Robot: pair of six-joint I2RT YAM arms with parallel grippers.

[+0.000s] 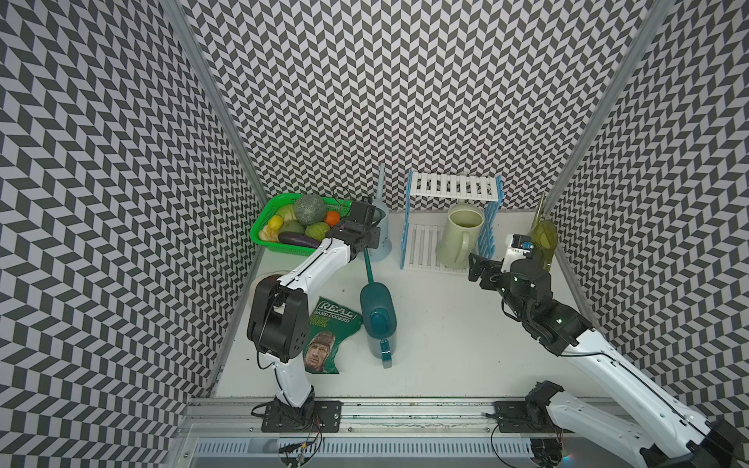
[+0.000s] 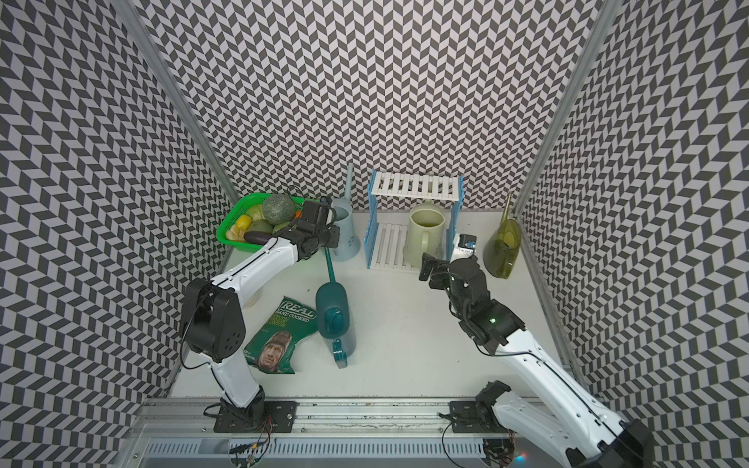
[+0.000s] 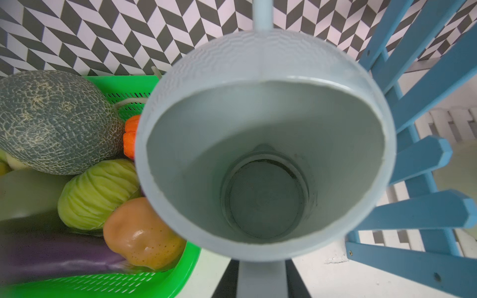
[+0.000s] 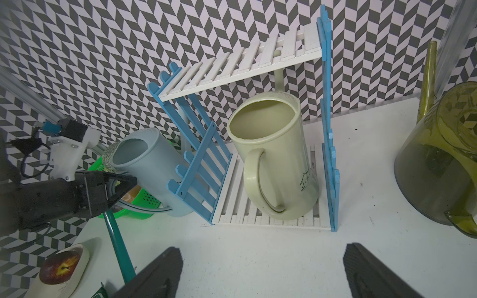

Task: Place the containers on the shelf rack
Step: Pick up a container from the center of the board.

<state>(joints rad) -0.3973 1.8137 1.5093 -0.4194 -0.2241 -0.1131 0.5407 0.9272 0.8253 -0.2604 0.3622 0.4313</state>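
Blue-and-white plastic shelf rack [image 1: 454,187] at twelve o'clock, cream can [image 1: 460,239] upright on the lower tier toward its three o'clock end, top tier bare. Biggest worry: shoving that rack askew, with the light blue can [image 1: 383,243] standing on the table [image 1: 446,344] just beside its nine o'clock side frame, and the green basket [image 1: 265,239] of fruit crowding in from ten. Barely any room either way; could scrape the frame or drag the basket on a sideways swing. Tall spout [image 1: 381,182], likely to catch the top shelf's edge if carried low. Dark teal can [image 1: 379,320] near the centre, thin spout aimed at eleven and ending right below the left gripper [image 3: 260,281]; might get hooked and tipped. Olive can [image 1: 543,239] out at two o'clock by the side wall, well apart. Left arm stretched from seven toward eleven, forearm passing the basket's near rim, gripper clenched on the light blue can's loop handle [image 4: 147,210], pale strip pinched between dark pads [image 3: 228,280] in the left wrist view; thin hold, so may swing or twist once raised. Right arm reaching from five toward one, right gripper [image 4: 260,273] spread wide and empty, hovering just in front of the rack's lower tier.
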